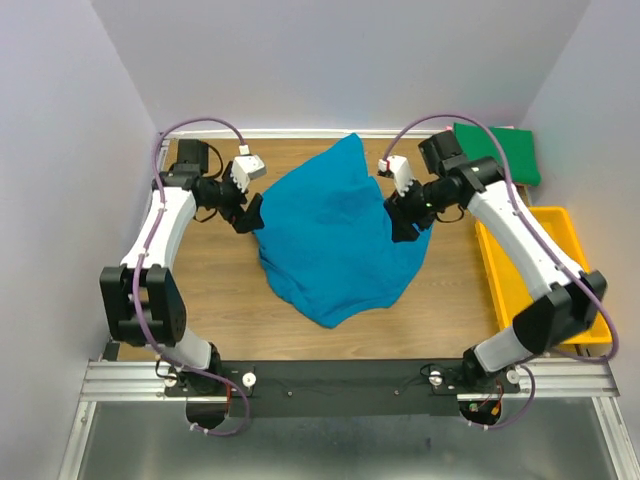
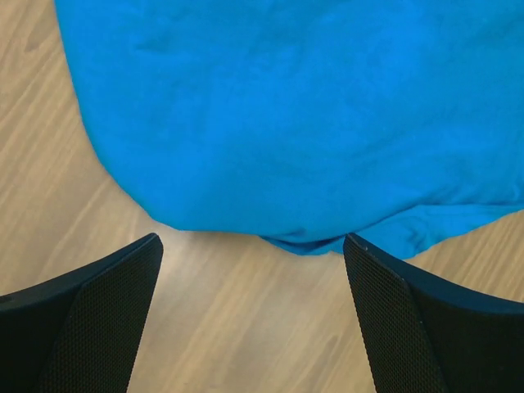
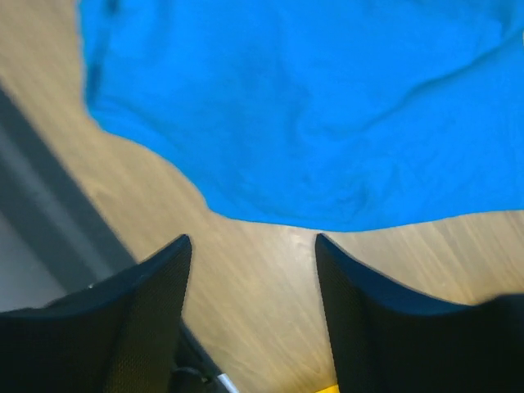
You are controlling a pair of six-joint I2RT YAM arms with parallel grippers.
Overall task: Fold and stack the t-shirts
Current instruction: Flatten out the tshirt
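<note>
A teal-blue t-shirt lies rumpled in the middle of the wooden table. A folded dark green t-shirt rests at the back right. My left gripper sits at the blue shirt's left edge, open, with only bare wood between its fingers; in the left wrist view the t-shirt lies just beyond the gripper. My right gripper is at the shirt's right edge, also open and empty. In the right wrist view the cloth lies ahead of the gripper.
A yellow plastic tray stands along the table's right side, partly under the right arm. White walls close in the back and sides. A metal rail runs along the near edge.
</note>
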